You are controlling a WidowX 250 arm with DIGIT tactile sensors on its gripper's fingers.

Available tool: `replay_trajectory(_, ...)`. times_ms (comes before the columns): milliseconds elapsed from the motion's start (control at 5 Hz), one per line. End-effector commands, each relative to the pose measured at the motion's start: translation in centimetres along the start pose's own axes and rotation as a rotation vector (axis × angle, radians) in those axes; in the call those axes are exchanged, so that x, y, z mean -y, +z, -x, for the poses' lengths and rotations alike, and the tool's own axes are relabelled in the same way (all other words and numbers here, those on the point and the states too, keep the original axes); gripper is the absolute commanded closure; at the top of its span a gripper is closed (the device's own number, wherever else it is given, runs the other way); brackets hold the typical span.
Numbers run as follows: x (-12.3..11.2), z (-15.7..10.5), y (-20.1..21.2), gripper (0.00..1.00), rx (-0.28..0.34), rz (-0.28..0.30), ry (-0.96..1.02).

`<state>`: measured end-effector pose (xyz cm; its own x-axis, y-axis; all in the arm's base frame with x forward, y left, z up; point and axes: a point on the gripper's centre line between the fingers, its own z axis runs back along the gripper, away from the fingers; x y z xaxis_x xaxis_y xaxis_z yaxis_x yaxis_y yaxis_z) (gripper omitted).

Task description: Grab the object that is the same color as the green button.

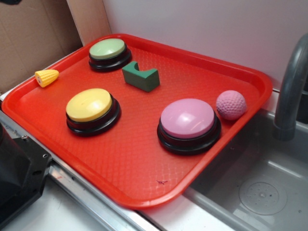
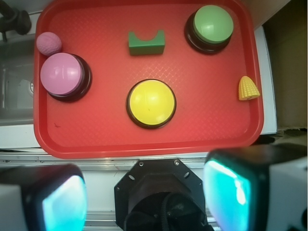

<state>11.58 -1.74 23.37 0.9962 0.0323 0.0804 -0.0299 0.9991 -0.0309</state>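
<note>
Small dark green notched block (image 2: pixel 146 44) lies on red plastic tray (image 2: pixel 207 130), between pale green dome button (image 2: pixel 212 23) and pink dimpled ball (image 2: pixel 48 43), touching neither. Gripper (image 2: pixel 144 192) hangs outside the tray's edge, fingers spread, empty. Advise: centre above block, straddle its narrow flat sides, descend clear of yellow dome button (image 2: pixel 151 102).

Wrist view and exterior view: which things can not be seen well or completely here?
- Gripper: wrist view, finger pads blurred and cut by the bottom edge; absent from the exterior view.
- Faucet: exterior view, top cut by the right edge.
</note>
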Motion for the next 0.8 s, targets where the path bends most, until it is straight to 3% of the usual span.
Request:
replay_trajectory(0, 0.0, 0.0, 0.0, 0.00, 0.000, 0.000, 0.000)
replay_trajectory(200, 0.5, -4.6, -4.6, 0.00, 0.039, -0.049, 0.061)
replay_trajectory(600, -0.9, -14.1, -8.8, 0.00, 0.149, -0.120, 0.541)
